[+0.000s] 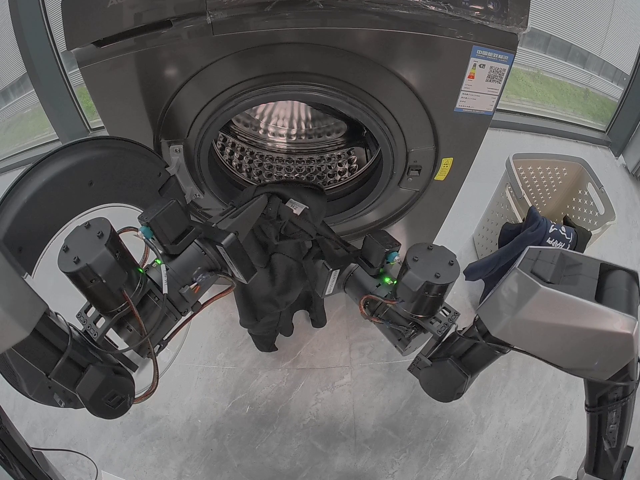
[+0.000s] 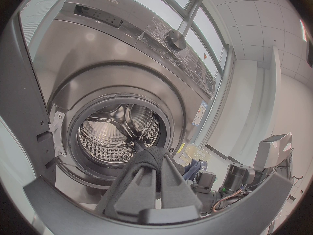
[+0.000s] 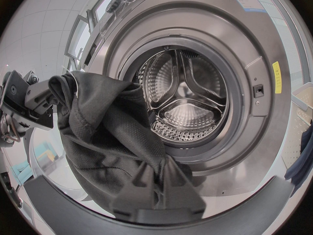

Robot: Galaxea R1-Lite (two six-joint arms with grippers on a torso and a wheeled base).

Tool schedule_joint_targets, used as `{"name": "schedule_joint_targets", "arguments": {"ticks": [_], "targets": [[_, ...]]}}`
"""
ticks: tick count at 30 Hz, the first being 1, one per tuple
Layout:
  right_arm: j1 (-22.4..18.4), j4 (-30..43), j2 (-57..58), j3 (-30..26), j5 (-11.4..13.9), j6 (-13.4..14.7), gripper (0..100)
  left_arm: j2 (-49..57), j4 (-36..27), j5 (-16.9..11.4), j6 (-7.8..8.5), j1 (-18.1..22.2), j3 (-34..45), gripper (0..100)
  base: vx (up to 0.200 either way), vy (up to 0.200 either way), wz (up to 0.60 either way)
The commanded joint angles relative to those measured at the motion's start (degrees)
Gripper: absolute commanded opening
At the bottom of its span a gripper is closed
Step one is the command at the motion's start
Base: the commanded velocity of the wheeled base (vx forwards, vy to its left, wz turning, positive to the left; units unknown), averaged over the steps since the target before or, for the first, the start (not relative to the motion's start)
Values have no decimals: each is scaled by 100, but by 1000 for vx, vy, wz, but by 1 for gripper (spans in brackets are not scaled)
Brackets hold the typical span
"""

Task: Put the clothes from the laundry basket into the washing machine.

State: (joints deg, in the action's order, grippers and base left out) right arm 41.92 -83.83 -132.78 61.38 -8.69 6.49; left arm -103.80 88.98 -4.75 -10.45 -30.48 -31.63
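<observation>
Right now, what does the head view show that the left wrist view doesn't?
Head view adds: the hanging length of the black garment and the right gripper clamped on it. Left wrist view adds: the ceiling and a white wall. Shared: the open washing machine, the laundry basket with blue clothes, the left gripper, jaws shut on the garment.

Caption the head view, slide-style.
At the open washing machine, left gripper and right gripper hold a black garment; navy clothing hangs over the laundry basket.
</observation>
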Motion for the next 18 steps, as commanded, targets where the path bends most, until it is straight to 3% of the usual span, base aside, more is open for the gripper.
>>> {"name": "schedule_joint_targets", "arguments": {"ticks": [1, 5, 14, 18], "targets": [[-26, -116, 455, -460, 17, 2, 0, -17, 5, 1, -1, -2, 17, 0, 0, 0, 0], [-26, -203, 718, -777, 17, 55, 0, -79, 5, 1, -1, -11, 43, 0, 0, 0, 0], [-26, -397, 745, -829, -19, 213, 0, -87, 5, -8, -10, -116, 122, 0, 0, 0, 0], [-26, -344, 560, -1330, -10, 204, 0, -17, 14, -8, -10, -116, 61, 0, 0, 0, 0]]}}
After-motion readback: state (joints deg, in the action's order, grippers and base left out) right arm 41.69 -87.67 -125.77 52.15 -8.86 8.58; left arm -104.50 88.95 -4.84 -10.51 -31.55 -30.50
